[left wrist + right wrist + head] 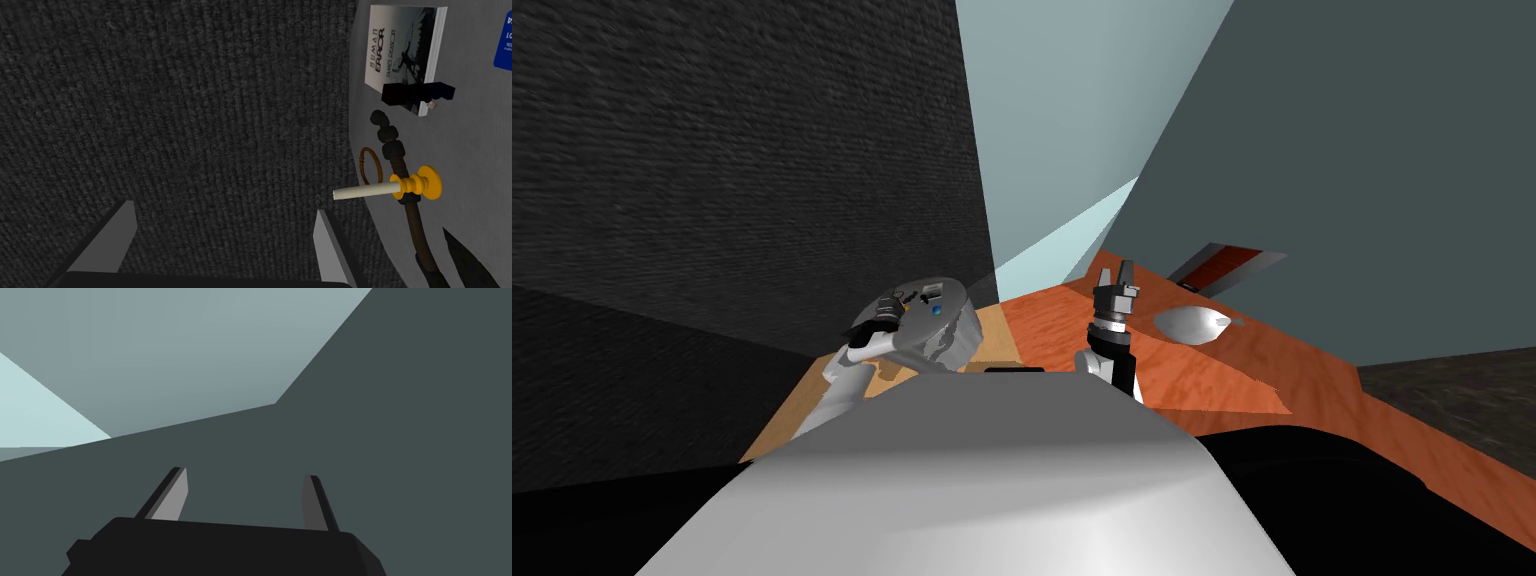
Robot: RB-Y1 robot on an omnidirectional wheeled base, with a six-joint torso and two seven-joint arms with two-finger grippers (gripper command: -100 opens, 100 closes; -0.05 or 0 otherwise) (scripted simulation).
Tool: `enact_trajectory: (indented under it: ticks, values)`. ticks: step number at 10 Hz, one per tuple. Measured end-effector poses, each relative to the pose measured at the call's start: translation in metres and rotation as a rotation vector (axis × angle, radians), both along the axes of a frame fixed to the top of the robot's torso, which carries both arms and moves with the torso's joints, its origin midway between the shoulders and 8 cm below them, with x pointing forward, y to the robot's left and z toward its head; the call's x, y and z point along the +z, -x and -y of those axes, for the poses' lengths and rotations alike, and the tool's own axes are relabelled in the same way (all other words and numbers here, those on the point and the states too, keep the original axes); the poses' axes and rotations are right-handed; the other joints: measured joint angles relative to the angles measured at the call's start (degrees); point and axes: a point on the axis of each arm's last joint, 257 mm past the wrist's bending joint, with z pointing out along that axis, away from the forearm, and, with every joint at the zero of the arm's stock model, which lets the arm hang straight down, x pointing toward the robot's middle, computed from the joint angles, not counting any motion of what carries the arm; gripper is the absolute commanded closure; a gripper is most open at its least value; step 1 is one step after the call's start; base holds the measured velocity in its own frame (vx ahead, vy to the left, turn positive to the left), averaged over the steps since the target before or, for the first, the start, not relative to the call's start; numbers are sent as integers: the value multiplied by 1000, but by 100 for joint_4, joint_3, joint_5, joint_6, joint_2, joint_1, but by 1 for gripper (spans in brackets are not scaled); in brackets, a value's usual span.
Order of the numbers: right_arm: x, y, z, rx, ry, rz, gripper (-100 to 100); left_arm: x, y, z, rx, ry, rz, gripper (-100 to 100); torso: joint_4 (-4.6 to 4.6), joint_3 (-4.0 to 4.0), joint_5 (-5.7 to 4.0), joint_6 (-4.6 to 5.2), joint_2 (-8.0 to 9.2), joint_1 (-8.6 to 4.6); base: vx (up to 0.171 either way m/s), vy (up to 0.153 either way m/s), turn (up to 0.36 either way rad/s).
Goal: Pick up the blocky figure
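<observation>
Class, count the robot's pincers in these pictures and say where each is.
2. The open left pincer points at the dark textured wall beside the round grey table; the open right pincer is raised above the orange wood-grain surface. None seems hidden.

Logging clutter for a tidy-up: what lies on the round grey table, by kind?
Book: 1
Dark blocky figure: 1
Candle in yellow holder: 1
Brown ring: 1
Dark knobbly cord: 1
Blue card: 1
Total: 6 clearly seen
</observation>
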Motion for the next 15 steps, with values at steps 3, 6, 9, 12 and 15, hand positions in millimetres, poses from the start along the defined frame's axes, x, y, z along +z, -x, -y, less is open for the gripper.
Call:
enact_trajectory:
  ticks: [3,6,9,12,15]
  values:
    - [0,0,0,0,0,0,0,-17,5,-15,31,19,-45,-100,3,10,5,-4,18,19,18,-17,-33]
    - [0,0,0,0,0,0,0,-24,8,-39,74,40,-76,-100,0,0,2,-1,0,7,53,-32,-76]
    - [0,0,0,0,0,0,0,-41,17,-51,102,60,-119,-100,2,9,5,-5,17,18,23,-11,-25]
    - [0,0,0,0,0,0,0,-54,22,-74,147,92,-158,-100,-1,-1,4,-3,-2,14,60,-16,-61]
    - [0,0,0,0,0,0,0,-75,36,-92,192,128,-213,-100,-3,-4,5,-4,-5,18,76,-6,-61]
